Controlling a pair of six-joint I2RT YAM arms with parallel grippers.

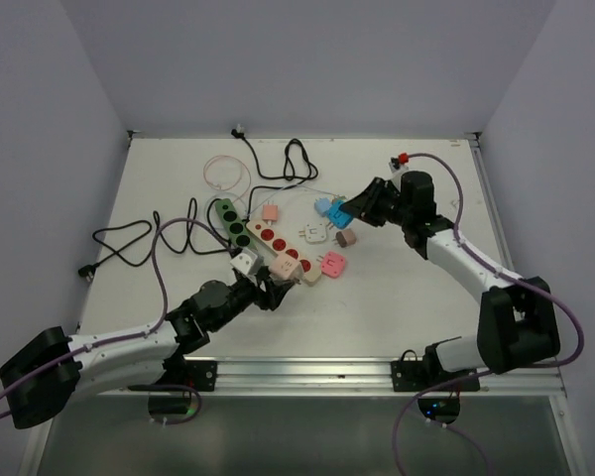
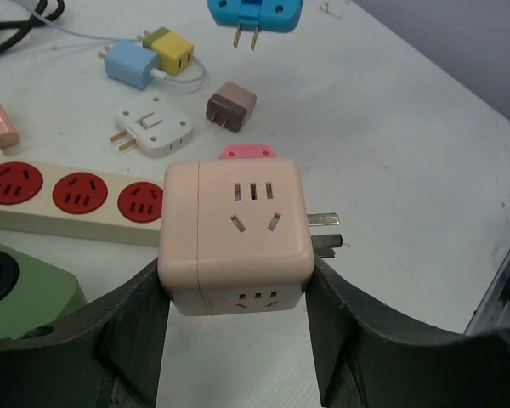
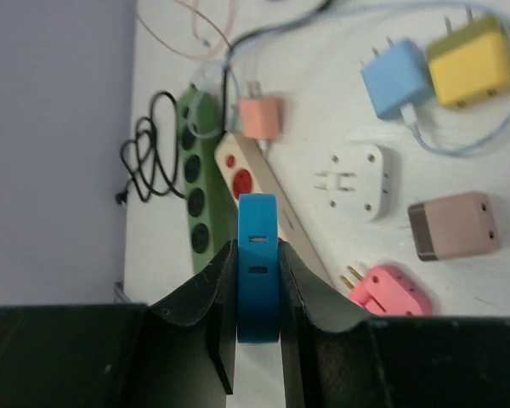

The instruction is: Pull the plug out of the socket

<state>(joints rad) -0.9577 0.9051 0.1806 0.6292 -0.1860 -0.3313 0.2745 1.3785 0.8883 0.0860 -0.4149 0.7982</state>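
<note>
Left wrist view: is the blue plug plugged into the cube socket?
No, the blue plug hangs apart from the cube socket, its prongs bare.

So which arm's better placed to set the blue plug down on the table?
Right. The right jaws grip the blue plug, held up in the air, prongs free. The left jaws are busy, closed around the pink cube socket.
</note>
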